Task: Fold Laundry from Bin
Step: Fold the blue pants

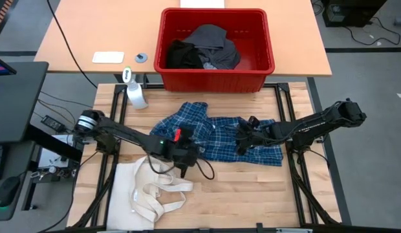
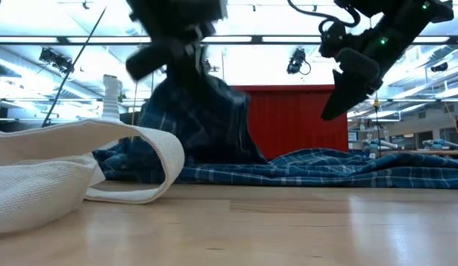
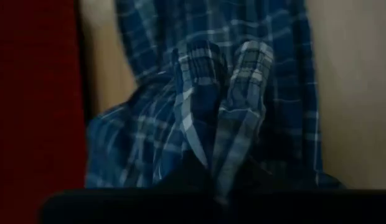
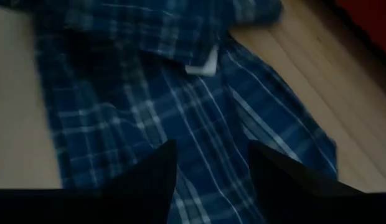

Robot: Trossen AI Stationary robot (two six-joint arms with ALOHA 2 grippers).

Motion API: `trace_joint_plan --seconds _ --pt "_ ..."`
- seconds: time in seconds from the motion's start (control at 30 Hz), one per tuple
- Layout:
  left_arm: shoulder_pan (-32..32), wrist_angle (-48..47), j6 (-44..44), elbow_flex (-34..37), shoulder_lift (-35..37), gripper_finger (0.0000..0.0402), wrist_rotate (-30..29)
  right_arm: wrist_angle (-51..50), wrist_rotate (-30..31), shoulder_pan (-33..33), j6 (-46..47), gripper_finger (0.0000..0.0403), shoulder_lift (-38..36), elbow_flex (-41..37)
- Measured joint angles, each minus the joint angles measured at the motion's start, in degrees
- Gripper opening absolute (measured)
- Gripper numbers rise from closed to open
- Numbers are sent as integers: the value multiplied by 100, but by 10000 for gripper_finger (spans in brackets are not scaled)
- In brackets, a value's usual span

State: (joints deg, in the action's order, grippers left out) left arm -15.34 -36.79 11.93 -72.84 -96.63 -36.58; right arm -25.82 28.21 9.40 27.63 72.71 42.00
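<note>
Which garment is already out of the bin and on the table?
The blue plaid shirt, spread on the table between both grippers. The dark garments lie piled inside the red bin.

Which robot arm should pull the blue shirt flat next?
Probably the left. Its claw already pinches a raised fold of the plaid shirt, while the right claw hangs open above it.

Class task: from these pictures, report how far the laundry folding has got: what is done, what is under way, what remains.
Done: the plaid shirt is out of the red bin and lies on the table. Under way: the left gripper holds a pinched fold of shirt lifted off the table; the right gripper hangs open over it. Left: no fold is finished, and dark clothes wait in the bin.
</note>
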Motion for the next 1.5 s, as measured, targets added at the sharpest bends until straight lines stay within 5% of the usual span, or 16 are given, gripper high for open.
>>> trace_joint_plan --seconds 0.37,0.57,0.8,1.07,1.5 --pt "260 106 -338 4 1265 10 -24 2630 757 431 -3427 204 214 4" --pt "267 116 -342 7 1390 9 -23 3978 416 31 -4385 226 947 3" --pt "281 100 -385 7 1389 9 -22 5493 945 -143 -4434 293 1893 3" --pt "434 95 -530 7 1387 9 -24 7078 2902 648 -4300 298 2880 4" --pt "464 201 -545 7 1387 9 -24 9789 2589 518 -4543 280 4281 7"
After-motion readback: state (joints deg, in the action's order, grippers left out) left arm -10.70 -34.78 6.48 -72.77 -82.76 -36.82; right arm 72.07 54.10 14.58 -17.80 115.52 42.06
